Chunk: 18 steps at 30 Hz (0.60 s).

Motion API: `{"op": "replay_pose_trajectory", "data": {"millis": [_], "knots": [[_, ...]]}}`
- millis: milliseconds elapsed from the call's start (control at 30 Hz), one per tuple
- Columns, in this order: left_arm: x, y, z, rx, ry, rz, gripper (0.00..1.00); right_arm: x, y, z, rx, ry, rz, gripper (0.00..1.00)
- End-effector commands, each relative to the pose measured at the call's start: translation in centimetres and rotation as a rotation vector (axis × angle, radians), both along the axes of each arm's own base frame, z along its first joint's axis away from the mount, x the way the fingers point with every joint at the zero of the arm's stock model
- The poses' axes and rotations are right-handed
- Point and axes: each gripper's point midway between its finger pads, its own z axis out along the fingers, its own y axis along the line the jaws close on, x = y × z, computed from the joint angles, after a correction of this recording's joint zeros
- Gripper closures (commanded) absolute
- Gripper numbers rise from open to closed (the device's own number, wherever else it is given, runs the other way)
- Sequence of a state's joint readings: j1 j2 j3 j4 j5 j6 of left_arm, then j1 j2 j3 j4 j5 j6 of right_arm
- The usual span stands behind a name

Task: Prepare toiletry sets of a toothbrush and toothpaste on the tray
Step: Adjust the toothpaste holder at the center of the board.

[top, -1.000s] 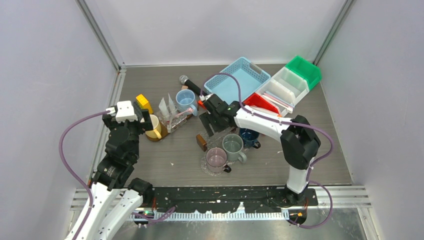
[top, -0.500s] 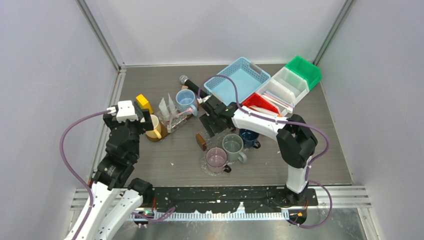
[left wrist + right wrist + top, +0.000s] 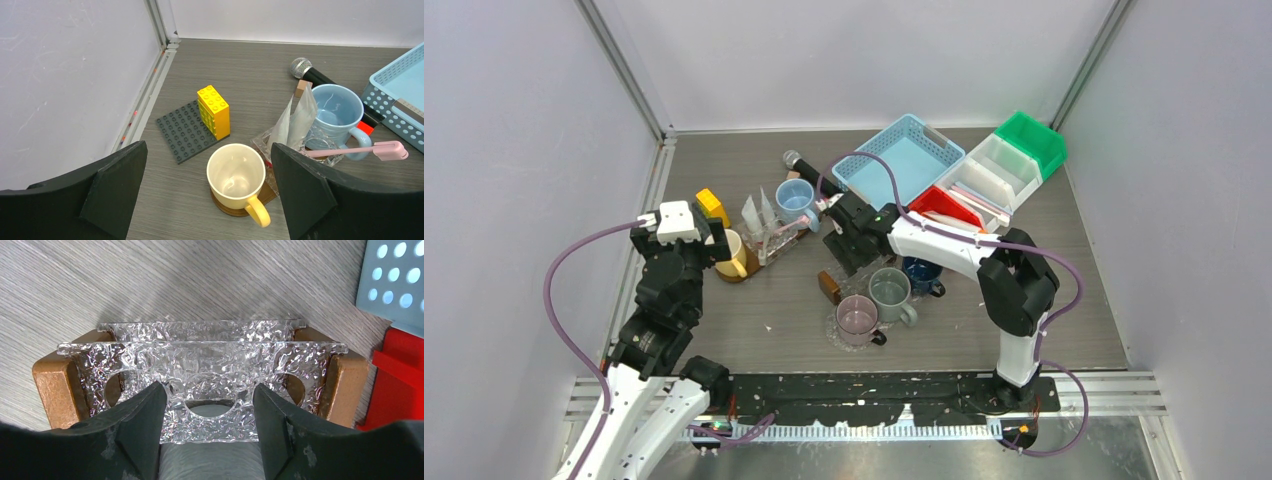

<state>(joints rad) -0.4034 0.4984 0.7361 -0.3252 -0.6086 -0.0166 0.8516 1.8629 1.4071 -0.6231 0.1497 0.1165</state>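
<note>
A pink toothbrush (image 3: 357, 150) lies across a clear holder beside the light blue mug (image 3: 334, 110); it also shows in the top view (image 3: 796, 222). White tubes, perhaps toothpaste, stand in the holder. The blue basket tray (image 3: 899, 160) stands at the back. My left gripper (image 3: 209, 165) is open and empty above the yellow mug (image 3: 236, 175). My right gripper (image 3: 207, 430) is open low over a clear acrylic rack (image 3: 200, 360) with wooden ends, a finger on either side of its middle. In the top view the right gripper (image 3: 849, 250) is in front of the tray.
A black microphone (image 3: 310, 72), white tubes (image 3: 297, 120) and a yellow brick (image 3: 214, 110) on a grey plate (image 3: 182, 131) sit near the mugs. Grey (image 3: 889, 290), pink (image 3: 857, 318) and dark blue (image 3: 921, 272) mugs stand mid-table. Red (image 3: 944, 205), white (image 3: 989, 175) and green (image 3: 1032, 140) bins line the right.
My right gripper has turned slightly over the clear rack and its cable has swung. The left arm has not moved.
</note>
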Motion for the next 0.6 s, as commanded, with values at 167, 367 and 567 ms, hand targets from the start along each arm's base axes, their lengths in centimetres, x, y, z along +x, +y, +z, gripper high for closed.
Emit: {"op": "replay_pose_trajectory", "data": {"millis": [167,367,567], "knots": [[0.4,0.0,0.8,-0.005,-0.034,0.004,0.02,-1.4,-1.2,1.2,-0.050,0.042,0.029,0.30],[0.4,0.0,0.8,-0.005,-0.033,0.005,0.03,-0.2,0.1,3.3,0.007,0.000,-0.013,0.23],[0.4,0.0,0.8,-0.003,-0.030,0.004,0.02,1.1,0.9,6.0,0.056,-0.062,-0.045,0.18]]}}
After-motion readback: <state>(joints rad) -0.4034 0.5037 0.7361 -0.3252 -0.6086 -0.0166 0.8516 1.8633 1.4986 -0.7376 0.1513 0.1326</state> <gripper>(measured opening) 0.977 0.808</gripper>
